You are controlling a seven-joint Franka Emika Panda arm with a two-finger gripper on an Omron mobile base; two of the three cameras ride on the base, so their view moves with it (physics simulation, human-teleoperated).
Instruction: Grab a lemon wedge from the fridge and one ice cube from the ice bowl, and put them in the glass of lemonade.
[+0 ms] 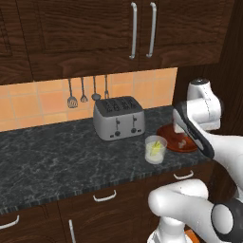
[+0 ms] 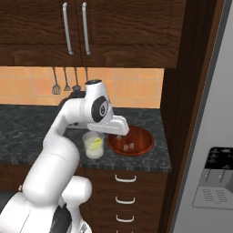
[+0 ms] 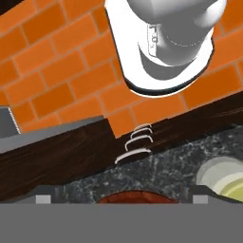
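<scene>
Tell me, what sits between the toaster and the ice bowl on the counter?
The glass of lemonade, with a lemon wedge inside, stands between toaster and ice bowl, in the left base view.

Fingers (image 3: 43,198) spread wide, hanging directly over ice bowl (image 2: 131,141) on counter (image 1: 57,156). Glass of lemonade (image 2: 93,144) just beside bowl, off to one side of fingers, lemon wedge (image 2: 95,144) inside. Toaster (image 1: 118,117) beyond glass, further from fingers, near wall. Fridge (image 2: 214,136) on bowl's far side from glass, well apart from fingers.
</scene>
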